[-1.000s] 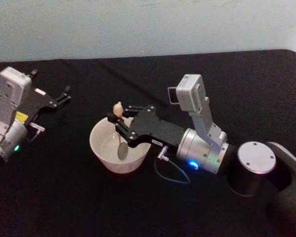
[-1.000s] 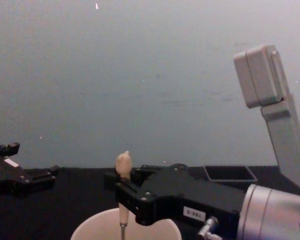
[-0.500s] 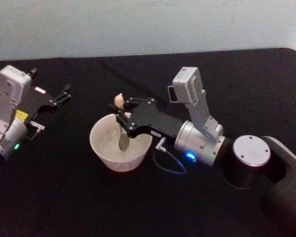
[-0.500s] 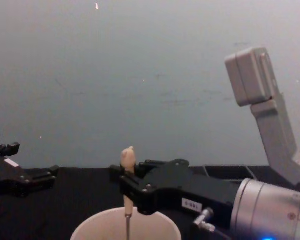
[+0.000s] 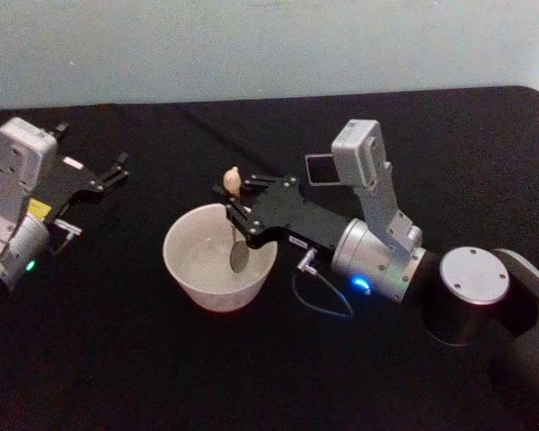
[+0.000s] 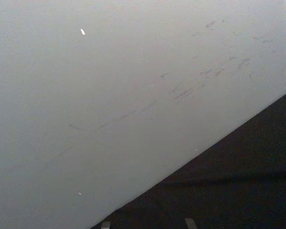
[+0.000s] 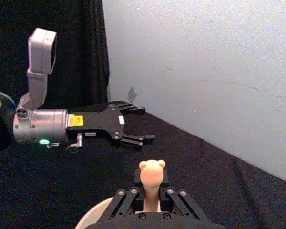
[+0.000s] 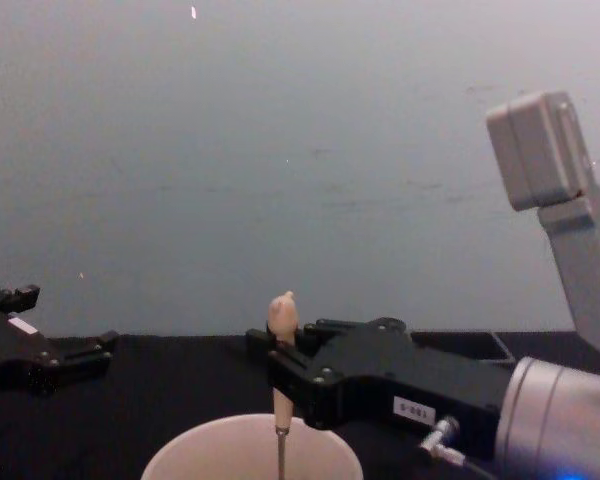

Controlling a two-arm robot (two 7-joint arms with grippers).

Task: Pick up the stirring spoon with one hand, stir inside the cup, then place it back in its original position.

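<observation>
Spoon: stirring spoon stands nearly upright, its metal bowl down inside the cup and its knob tip above the rim.
Grip: right claw pinches the beige handle just below the knob, over the right part of the cup's mouth.
Done: the pick-up looks complete, since the spoon is off its holder and in the cup.
In hand: the stirring step, by my reading; I cannot tell whether the cup holds anything.
Left to do: finish the stir, lift the spoon clear of the cup, carry it to the dark holder beyond and right of the cup, and let go.
Right arm pose: it comes in from the cup's right, forearm low and close to level over the tabletop, wrist camera standing above it.
Left claw: parked well apart on the cup's left, fingers spread, holding nothing.
</observation>
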